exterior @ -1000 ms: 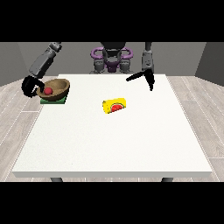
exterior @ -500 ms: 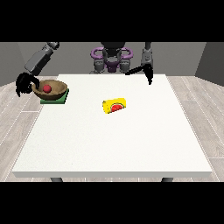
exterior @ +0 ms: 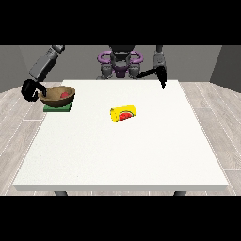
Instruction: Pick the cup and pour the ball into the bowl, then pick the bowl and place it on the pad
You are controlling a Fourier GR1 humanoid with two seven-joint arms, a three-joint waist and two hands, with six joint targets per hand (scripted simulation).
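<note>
- The bowl (exterior: 58, 96), brown with a red ball (exterior: 63, 94) inside it, sits tilted on the green pad (exterior: 57, 108) at the far left of the white bench (exterior: 122, 146).
- The pad lies flat at the bench's far left edge, and the bowl covers most of it; only its near strip and corners show.
- The robot hand at the view's left (exterior: 31, 89) is at the bowl's left rim, just off the bench's left edge. Its black fingers are curled in a hook towards the rim, but whether they clasp the rim or only stand beside it cannot be told.
- The cup (exterior: 123, 113), yellow with a red mark on its near face, lies on its side near the middle of the bench, well to the right of the bowl and apart from both hands.
- The robot hand at the view's right (exterior: 161, 78) hangs above the far edge of the bench, right of centre, with one finger stretched out to the left and the others pointing down and holding nothing; it is well apart from the cup and far from the bowl.
</note>
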